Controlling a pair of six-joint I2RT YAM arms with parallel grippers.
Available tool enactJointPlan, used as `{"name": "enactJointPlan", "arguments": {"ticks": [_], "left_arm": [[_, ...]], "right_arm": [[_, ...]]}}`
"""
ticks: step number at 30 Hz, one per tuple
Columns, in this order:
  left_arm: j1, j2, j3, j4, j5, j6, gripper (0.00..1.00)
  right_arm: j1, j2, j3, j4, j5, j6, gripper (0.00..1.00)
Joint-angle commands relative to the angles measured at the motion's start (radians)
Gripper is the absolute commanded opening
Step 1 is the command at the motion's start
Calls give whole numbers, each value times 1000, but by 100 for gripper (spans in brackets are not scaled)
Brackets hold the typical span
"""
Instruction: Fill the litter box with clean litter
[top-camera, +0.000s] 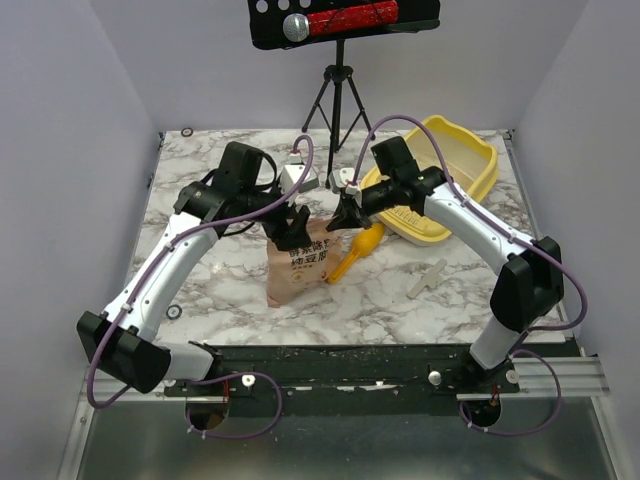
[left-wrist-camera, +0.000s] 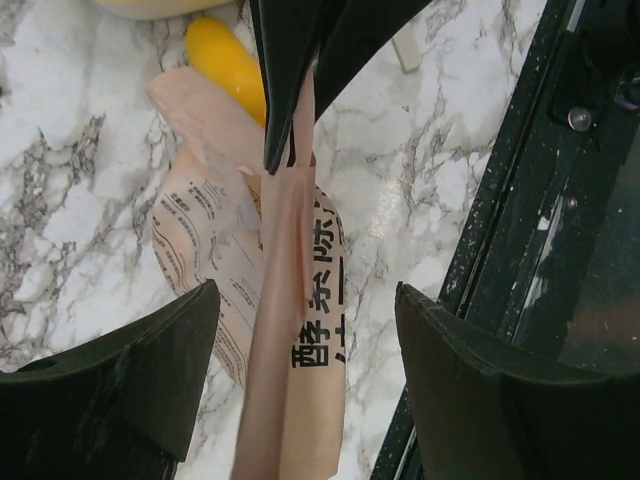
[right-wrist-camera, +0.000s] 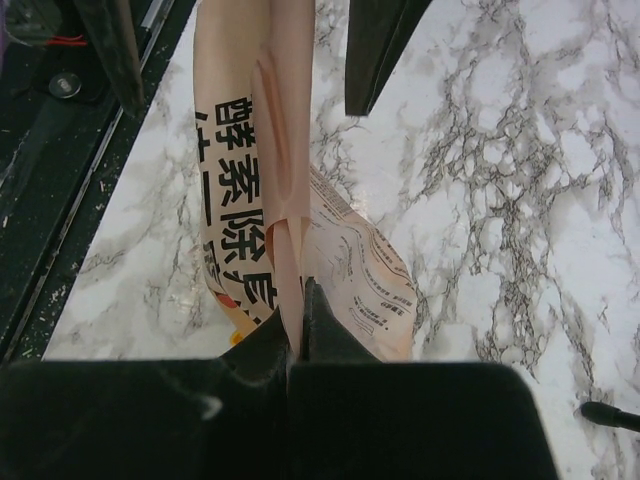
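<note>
The yellow litter box (top-camera: 468, 160) stands at the back right of the marble table; its inside shows no litter. No clean litter is in view. A tan printed paper bag (top-camera: 293, 268) is held up by its top edge at the table's middle. My right gripper (top-camera: 343, 215) is shut on the bag's top seam, as the right wrist view (right-wrist-camera: 303, 300) shows. My left gripper (top-camera: 292, 232) is open, its fingers standing on either side of the bag (left-wrist-camera: 300, 330) without touching it, just beside the right gripper's fingers (left-wrist-camera: 290, 90).
A yellow-orange scoop (top-camera: 358, 250) lies right of the bag, between it and the litter box. A small white piece (top-camera: 428, 278) lies on the table at the front right. A black tripod (top-camera: 338, 100) stands at the back. A black rail (top-camera: 380, 358) runs along the near edge.
</note>
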Motion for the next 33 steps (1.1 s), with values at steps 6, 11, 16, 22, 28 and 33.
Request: {"name": "enactJointPlan", "arguments": {"ticks": [6,11,16,22,28,33], "left_arm": [[-23,60,-63,59,-20,-8,77],[-42,64,-106,113,-86,-8,40],[-115,-47,-220,308,-334,-19,0],[-239,-178,-266,486,-655,128,0],[-241,-331,-320,661,-542,355,0],[-172,-327,-239,629,-286,492,0]], "right_arm": [[5,-49,-18,-42,-6,-24,0],[6,-44,-7,-54,-12,-24,0],[6,-43,12,-66,9,1,6],[3,-89,3,51,139,186,53],[-1,-288,-160,312,375,362,67],[-3,-412,-212,408,707,494,70]]}}
